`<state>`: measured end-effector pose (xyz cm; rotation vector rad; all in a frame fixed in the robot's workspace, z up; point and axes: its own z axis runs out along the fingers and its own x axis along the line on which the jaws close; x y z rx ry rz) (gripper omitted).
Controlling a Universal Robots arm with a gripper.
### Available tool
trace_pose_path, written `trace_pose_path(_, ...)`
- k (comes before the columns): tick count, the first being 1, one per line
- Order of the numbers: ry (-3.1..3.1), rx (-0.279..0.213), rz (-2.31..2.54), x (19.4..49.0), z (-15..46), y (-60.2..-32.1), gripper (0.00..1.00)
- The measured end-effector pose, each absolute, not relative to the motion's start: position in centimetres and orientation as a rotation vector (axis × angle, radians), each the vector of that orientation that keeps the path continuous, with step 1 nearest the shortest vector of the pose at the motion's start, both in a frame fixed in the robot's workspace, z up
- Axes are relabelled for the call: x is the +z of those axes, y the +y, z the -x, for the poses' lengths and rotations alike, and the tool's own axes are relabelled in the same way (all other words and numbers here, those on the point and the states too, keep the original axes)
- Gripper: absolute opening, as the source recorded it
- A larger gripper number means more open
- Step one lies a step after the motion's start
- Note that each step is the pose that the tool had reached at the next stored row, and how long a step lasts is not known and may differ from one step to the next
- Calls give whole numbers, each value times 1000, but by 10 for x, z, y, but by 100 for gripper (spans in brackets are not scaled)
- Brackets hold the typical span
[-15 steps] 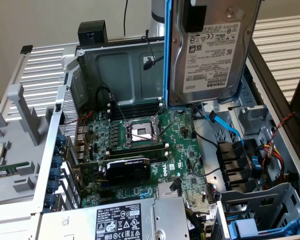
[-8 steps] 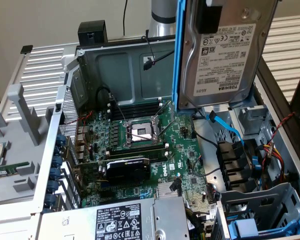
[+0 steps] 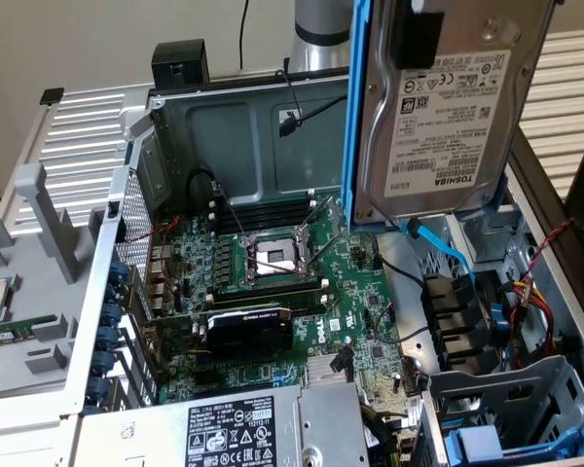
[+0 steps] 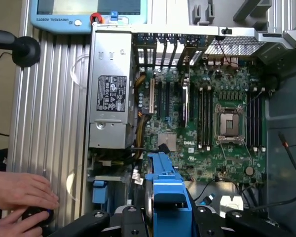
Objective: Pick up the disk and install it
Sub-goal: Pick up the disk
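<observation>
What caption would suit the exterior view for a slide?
The disk in its blue carrier, label visible, held nearly upright above the open computer case and motherboard.

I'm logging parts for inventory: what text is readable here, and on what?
"TOSHIBA": white label of the disk.
"UNIVERSAL ROBOTS": blue teach pendant.
"DELL": motherboard.
Power supply label and the disk label's fine print: too small to read.
</observation>
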<state>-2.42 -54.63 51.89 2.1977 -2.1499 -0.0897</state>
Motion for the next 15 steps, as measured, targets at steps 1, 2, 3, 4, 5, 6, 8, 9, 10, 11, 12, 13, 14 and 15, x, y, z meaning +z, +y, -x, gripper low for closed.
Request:
trace_pose_path(1, -2149, -86, -2195, 519, 24, -547, 37)
trace_pose_path(2, -2149, -86, -2195, 519, 23, -548, 37)
trace_pose_path(3, -2149, -85, -2195, 519, 22, -549, 37)
trace_pose_path(4, -2149, -85, -2195, 519, 22, -550, 37)
trace_pose_path(5, -2149, -85, -2195, 519, 21, -551, 37)
trace_pose_path(6, -2150, -85, -2195, 519, 19, -552, 37)
trace_pose_path(8, -2152, -80, -2197, 519, 17, -553, 37)
trace_pose_path(9, -2153, -77, -2199, 519, 16, -554, 37)
trace_pose_path(10, -2155, -74, -2200, 519, 14, -554, 37)
trace_pose_path(11, -2156, -71, -2201, 520, 13, -555, 37)
trace_pose_path(12, -2158, -68, -2203, 519, 11, -556, 37)
trace_pose_path(13, -2160, -63, -2205, 519, 10, -557, 37)
trace_pose_path(14, -2163, -57, -2208, 520, 9, -557, 37)
trace_pose_path(15, -2166, -51, -2211, 519, 9, -558, 37)
